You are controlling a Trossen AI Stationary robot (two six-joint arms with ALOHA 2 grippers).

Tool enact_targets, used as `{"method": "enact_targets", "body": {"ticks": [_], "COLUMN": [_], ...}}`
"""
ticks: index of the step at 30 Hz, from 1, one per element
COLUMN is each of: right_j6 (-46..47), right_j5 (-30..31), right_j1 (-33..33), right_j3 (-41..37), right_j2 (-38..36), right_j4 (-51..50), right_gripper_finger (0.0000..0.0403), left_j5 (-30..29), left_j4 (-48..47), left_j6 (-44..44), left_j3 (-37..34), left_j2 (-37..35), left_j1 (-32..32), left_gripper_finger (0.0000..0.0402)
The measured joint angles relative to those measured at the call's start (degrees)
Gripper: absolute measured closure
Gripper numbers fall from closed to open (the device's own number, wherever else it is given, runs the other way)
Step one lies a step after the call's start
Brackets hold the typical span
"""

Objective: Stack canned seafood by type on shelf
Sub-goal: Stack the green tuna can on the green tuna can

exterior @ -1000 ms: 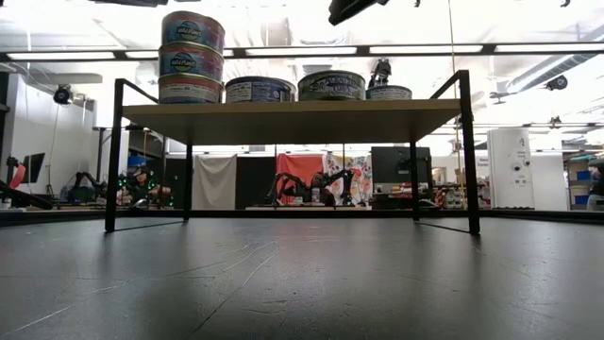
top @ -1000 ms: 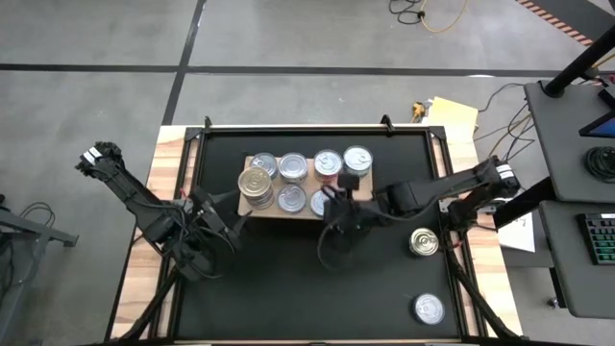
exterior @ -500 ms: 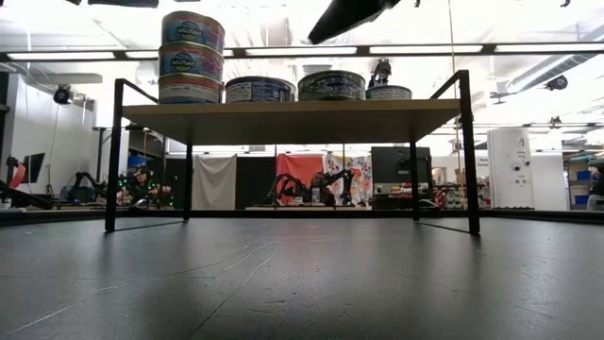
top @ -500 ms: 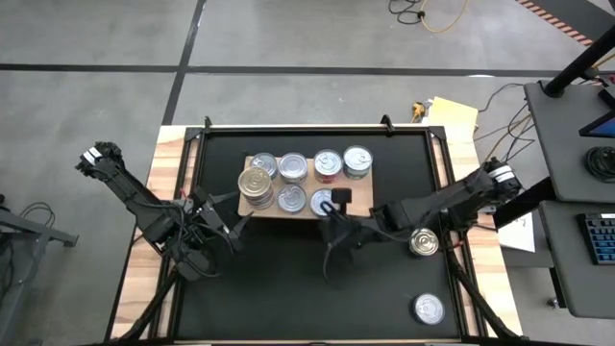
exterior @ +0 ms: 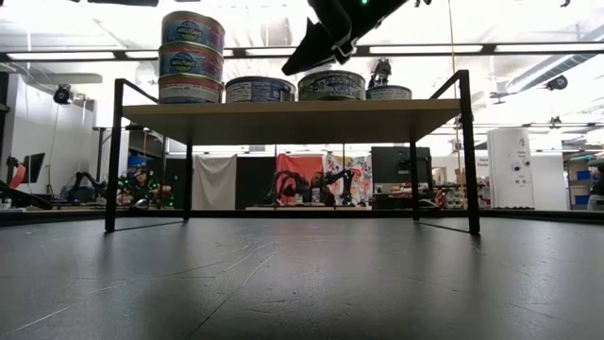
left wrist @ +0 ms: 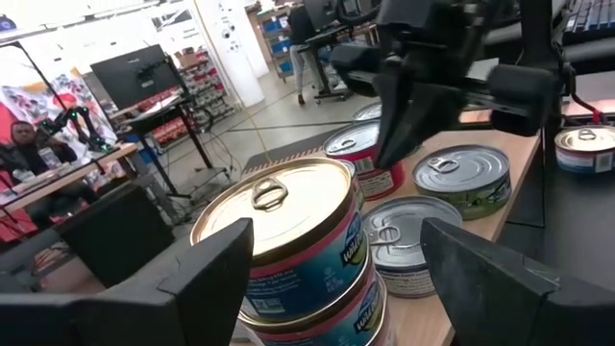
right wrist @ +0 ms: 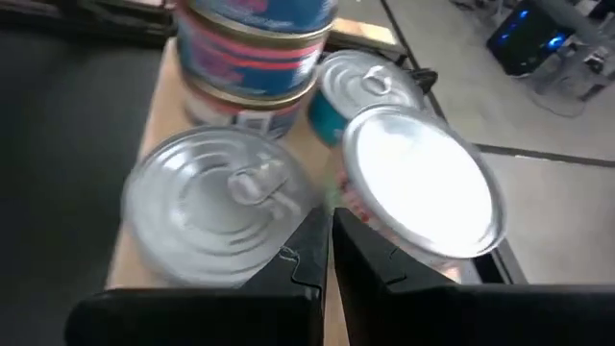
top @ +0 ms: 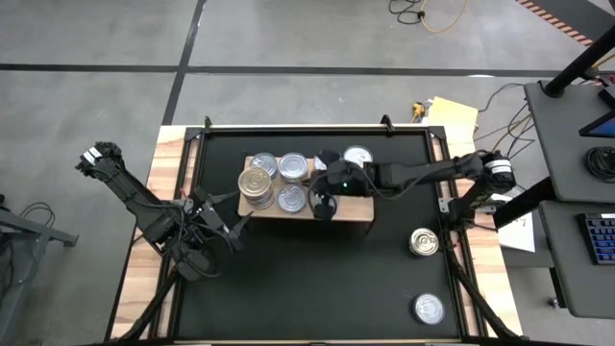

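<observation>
Since the earlier frame the right arm has swung from the mat up over the shelf (top: pixel 306 213). In the high view the right gripper (top: pixel 325 200) hangs above the shelf's front cans, clenched and empty, while the left gripper (top: pixel 233 213) waits, spread, by the shelf's left edge. The low view shows the gold-lidded stack (exterior: pixel 192 57) at the shelf's left end. In the right wrist view its pressed-together fingers (right wrist: pixel 309 252) hover over two silver tins (right wrist: pixel 223 202).

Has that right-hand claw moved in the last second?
Yes. The right gripper, shut, has swung from the black mat just off the shelf to above the shelf's cans.
</observation>
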Motion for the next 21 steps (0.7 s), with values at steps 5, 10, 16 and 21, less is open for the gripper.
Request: {"method": "enact_targets", "body": {"ticks": [5, 10, 16, 21], "right_j6": [-1.2, -3.1, -3.5, -4.2], "right_j5": [-1.0, -1.1, 1.8, 2.3], "right_j1": [-2.0, -2.3, -2.2, -2.2], "right_j3": [0.0, 0.0, 0.0, 0.0], "right_j2": [0.4, 2.1, 3.5, 3.4], "right_j4": [2.0, 2.4, 2.9, 3.2], "right_gripper_finger": [0.0391, 0.0391, 0.0391, 0.0390], "left_j5": [-0.1, -0.1, -0.1, -0.1], "left_j4": [0.0, 0.0, 0.0, 0.0], "left_j6": [0.7, 0.8, 0.8, 1.3], "left_j3": [0.0, 0.0, 0.0, 0.0], "left_j2": [0.0, 0.0, 0.0, 0.0], "left_j1": [0.0, 0.0, 0.0, 0.0], "left_gripper_finger": [0.0119, 0.0119, 0.0119, 0.0119]}}
